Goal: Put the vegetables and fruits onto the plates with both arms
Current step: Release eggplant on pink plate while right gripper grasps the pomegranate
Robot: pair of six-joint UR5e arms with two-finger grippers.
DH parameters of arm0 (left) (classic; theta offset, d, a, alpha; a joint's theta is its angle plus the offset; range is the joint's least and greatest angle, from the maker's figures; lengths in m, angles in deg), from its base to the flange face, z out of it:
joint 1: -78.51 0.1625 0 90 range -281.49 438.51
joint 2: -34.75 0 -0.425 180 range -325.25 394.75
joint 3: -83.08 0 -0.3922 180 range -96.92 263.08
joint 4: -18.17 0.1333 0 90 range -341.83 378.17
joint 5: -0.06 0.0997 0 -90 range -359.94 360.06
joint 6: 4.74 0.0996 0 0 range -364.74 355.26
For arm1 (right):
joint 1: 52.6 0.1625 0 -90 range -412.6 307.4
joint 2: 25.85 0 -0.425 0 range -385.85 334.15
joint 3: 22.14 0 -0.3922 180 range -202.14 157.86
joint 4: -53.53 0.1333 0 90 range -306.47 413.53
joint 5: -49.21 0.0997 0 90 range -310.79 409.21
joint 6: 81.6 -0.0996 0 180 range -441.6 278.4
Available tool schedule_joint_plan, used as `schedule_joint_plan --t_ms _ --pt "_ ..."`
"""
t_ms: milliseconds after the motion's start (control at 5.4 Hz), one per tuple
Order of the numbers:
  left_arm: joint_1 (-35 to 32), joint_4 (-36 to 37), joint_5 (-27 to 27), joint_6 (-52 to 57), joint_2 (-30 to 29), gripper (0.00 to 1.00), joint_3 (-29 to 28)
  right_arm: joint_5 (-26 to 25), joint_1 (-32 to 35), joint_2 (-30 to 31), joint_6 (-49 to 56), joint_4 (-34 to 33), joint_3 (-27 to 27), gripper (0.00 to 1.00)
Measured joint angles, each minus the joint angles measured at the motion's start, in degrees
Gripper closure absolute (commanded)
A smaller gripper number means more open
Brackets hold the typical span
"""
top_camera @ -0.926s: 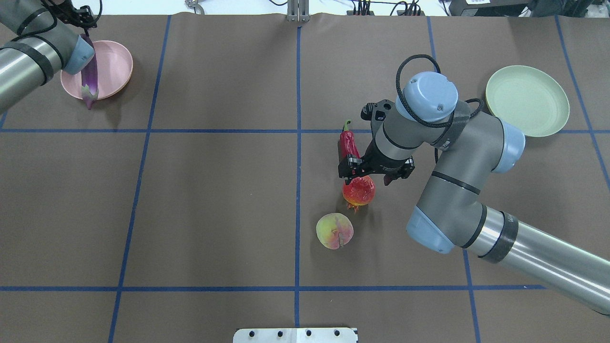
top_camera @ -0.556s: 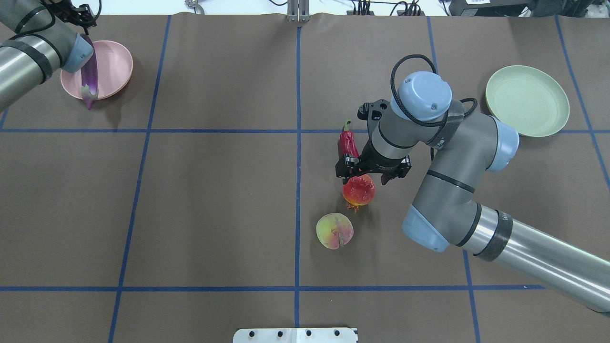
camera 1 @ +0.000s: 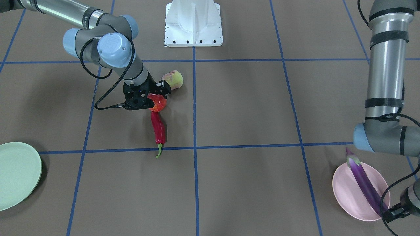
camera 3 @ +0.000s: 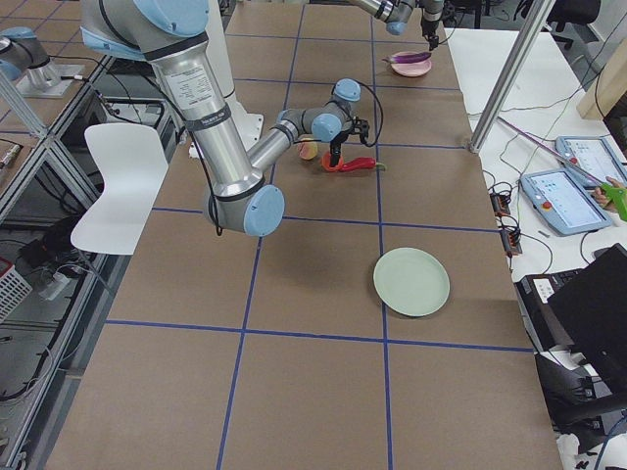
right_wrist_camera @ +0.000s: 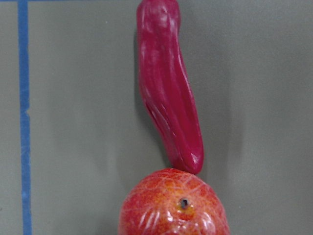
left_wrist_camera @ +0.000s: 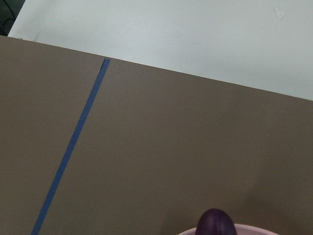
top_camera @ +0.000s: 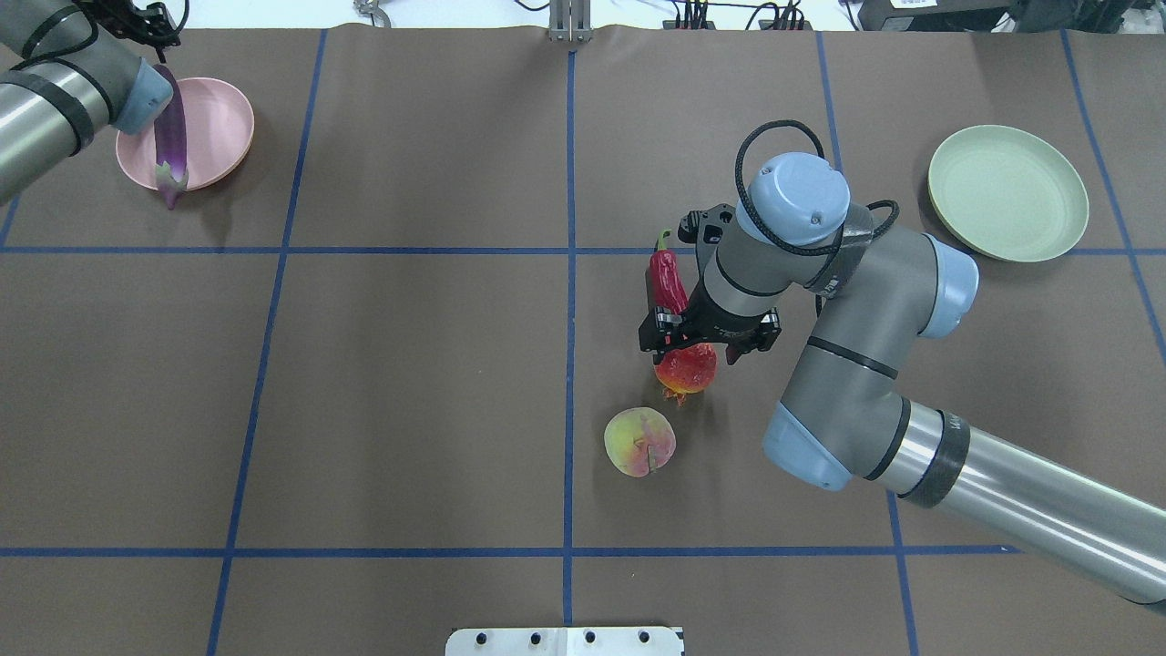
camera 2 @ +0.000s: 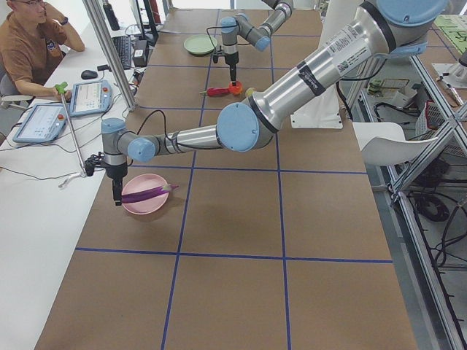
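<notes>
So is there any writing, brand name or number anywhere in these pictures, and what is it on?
Nothing here reads clearly.
Dark lettering on the left arm, along its silver tube: too blurred to read.
Dark lettering on the right arm, near its elbow: too small to read.
Tablet screens: too small to read.
No writing shows on the pink plate or green plate.

Bright, even overhead light, soft diffuse shadows on the brown paper table cover (camera 1: 246, 108) beside the pale mint green round plate (camera 1: 18, 173), white glare along the silver-grey tubular right arm (camera 1: 55, 8), slight softness in the wrist close-ups.
</notes>
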Motion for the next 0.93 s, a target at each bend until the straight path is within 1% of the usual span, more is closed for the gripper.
schedule_joint_plan --t_ms 370,556,741,926 --pt "-0.14 0.03 -0.10 0.00 0.07 0.00 0.39 -0.24 -0.15 -0.22 0.12 0.18 0.97 0.01" --pt "-0.28 1.03 -0.10 0.09 0.08 0.00 1.41 -0.61 -0.36 -0.66 0.17 0.53 1.77 0.06" --pt "-0.58 2.78 -0.10 0.80 0.12 0.00 2.88 -0.83 -0.59 -0.95 0.17 1.14 2.38 0.53" --pt "-0.87 3.74 -0.10 1.66 0.13 0.00 3.62 -0.89 -0.65 -1.28 -0.09 1.49 2.55 0.89"
